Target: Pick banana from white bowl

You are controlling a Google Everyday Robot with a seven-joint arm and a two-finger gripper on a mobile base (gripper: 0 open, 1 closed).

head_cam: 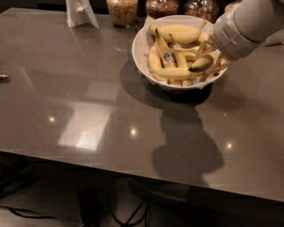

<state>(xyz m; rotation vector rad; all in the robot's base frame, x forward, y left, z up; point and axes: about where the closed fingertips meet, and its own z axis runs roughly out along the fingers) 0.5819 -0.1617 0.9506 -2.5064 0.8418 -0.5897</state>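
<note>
Glass jars (122, 11), white stand (80, 13); grey table (66, 102).

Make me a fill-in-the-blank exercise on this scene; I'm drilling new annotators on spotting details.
1. The bananas lie in a bowl whose colour is ___.
2. In the camera view, the gripper is over the bowl's ___ side.
3. The glass jars stand ___ the bowl, at the far edge of the table.
Missing words: white; right; behind.

Dim light, glare on table (84, 128), end effector (207, 63) over bowl (140, 48), dark shadows
</note>
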